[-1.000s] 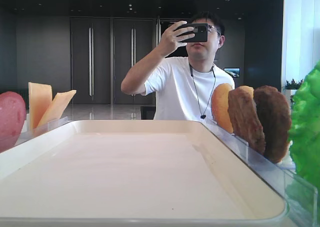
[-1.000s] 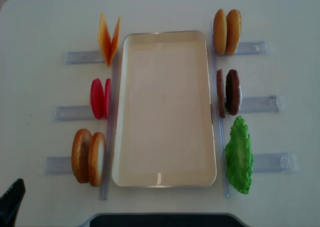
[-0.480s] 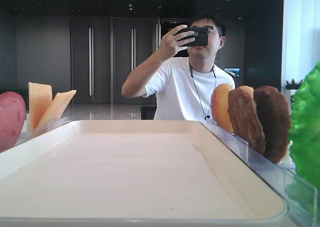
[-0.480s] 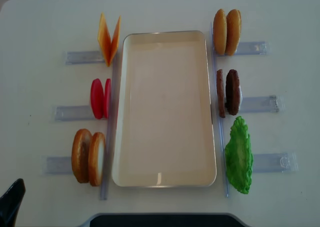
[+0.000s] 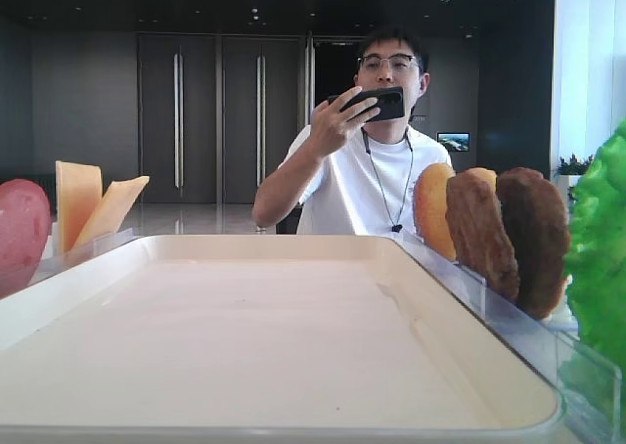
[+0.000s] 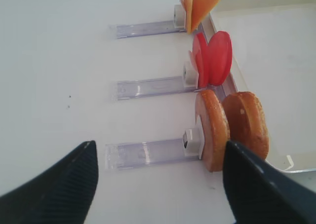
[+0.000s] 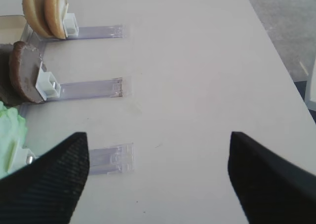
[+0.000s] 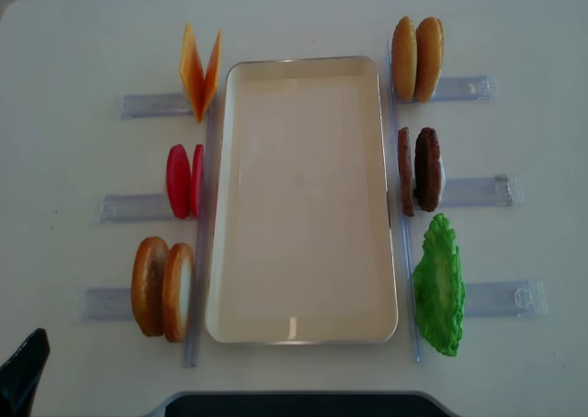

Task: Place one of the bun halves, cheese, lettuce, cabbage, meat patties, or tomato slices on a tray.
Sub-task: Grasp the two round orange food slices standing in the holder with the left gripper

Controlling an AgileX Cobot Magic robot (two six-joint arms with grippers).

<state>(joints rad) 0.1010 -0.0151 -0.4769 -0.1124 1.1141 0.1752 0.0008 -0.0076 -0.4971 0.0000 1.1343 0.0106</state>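
Nothing is lying on the tray [image 8: 303, 206] yet; its cream floor is showing bare from rim to rim, so the whole task is left to do, as far as these views show. Every food piece is standing on edge in its clear holder on the tabletop [image 8: 73, 114] beside the tray. Off the tray's left rim, from far end to near end, the cheese slices [image 8: 200, 71] are leaning apart in a V, the tomato slices [image 8: 184, 180] are standing as a pair, and one pair of bun halves [image 8: 163, 287] is sitting by the near left corner. Off the right rim, a second pair of bun halves [image 8: 417, 58] is standing at the far end, the meat patties [image 8: 419, 170] are beside the middle, and the lettuce [image 8: 439, 287] is lying by the near right corner.

The left gripper [image 6: 158, 184] is hovering above the tabletop, well short of the tray's near left corner, with its fingers [image 6: 54, 187] spread wide and gripping nothing; the near bun halves are sitting just ahead of the gap. I judge it is lining up on those. The right gripper [image 7: 158, 179] is hanging off the tray's right side, outside the holders, its fingers [image 7: 47, 182] likewise standing wide apart and empty, touching nothing.
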